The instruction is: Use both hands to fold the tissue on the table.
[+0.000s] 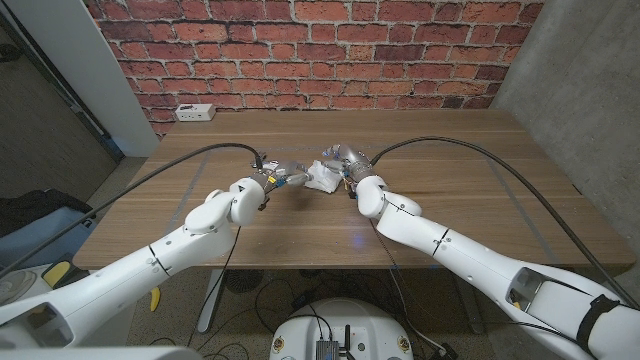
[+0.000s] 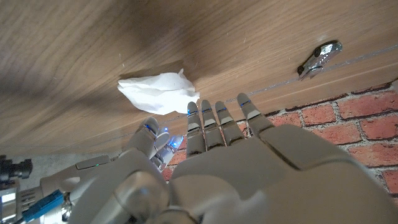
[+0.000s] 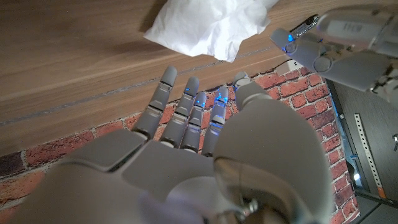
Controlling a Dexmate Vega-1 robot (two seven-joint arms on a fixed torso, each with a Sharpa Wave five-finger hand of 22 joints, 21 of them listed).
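Head view: you're bringing both arms in to the middle of the wooden table (image 1: 470, 160), and the tissue (image 1: 323, 178) is sitting crumpled there between the two hands. Your left hand (image 1: 272, 177) is just left of the tissue, your right hand (image 1: 345, 165) is just right of it and slightly farther. Too small here to tell if either is touching it. A white power strip (image 1: 193, 112) is lying at the far left edge by the brick wall (image 1: 320, 50).

Left wrist view: your left hand (image 2: 211, 130) is reaching toward the tissue (image 2: 158, 93) with fingers extended and close together, tips just beside the tissue's edge; it's gripping nothing. A small silver toy car is showing well apart on the wood.

Right wrist view: your right hand (image 3: 199, 118) is holding its fingers straight and slightly spread, gripping nothing, tips near the tissue (image 3: 211, 25) but apart from it. The left hand (image 3: 339, 40) is sitting just beside the tissue's other side; can't tell contact.
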